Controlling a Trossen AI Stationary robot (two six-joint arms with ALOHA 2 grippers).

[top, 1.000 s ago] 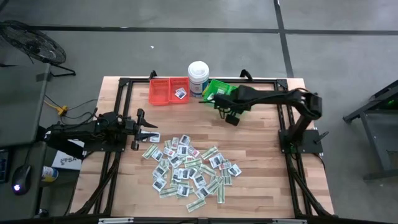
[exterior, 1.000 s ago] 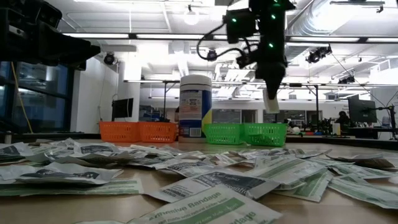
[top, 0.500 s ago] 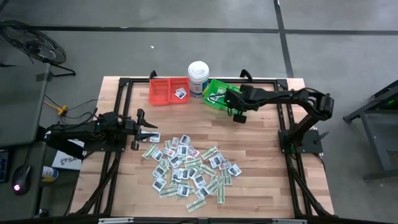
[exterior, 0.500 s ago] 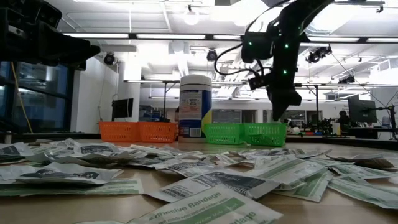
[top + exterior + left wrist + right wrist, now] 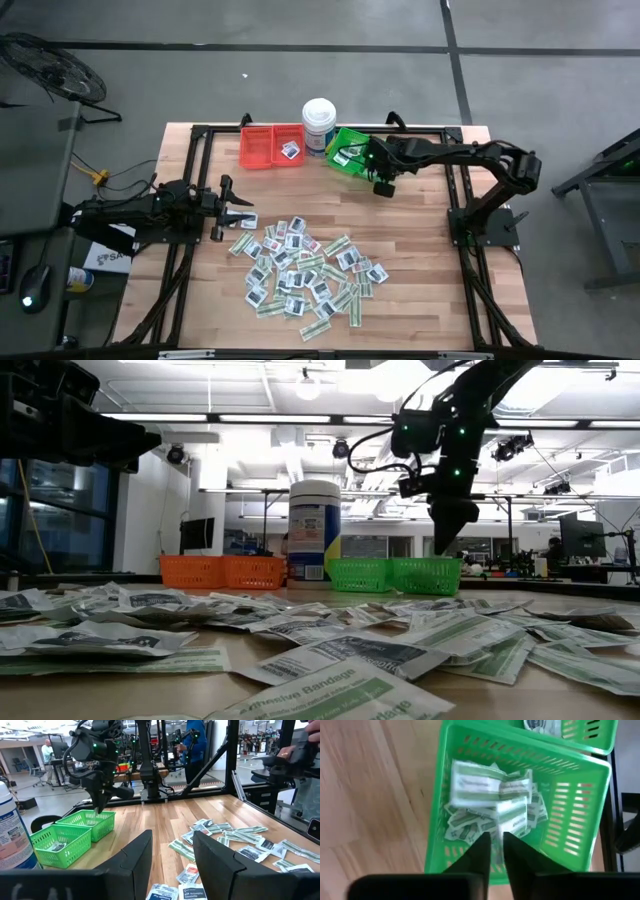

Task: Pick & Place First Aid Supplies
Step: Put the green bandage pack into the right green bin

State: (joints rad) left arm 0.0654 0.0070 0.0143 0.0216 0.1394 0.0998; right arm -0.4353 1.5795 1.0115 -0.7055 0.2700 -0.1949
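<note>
With the right tool (image 5: 493, 845) parted only narrowly over the green bin (image 5: 570, 810), the blurred green-and-white strip (image 5: 512, 817) could be snagged and dragged out.

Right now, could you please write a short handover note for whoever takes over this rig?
Right gripper: above the green bin, fingers slightly apart, a green-and-white strip just off their tips.
Left gripper: open, empty, waiting at the left edge of the pile.
Done: some strips in the green bin, at least one square packet in the red bin.
Left: dozens of packets on the table.
</note>
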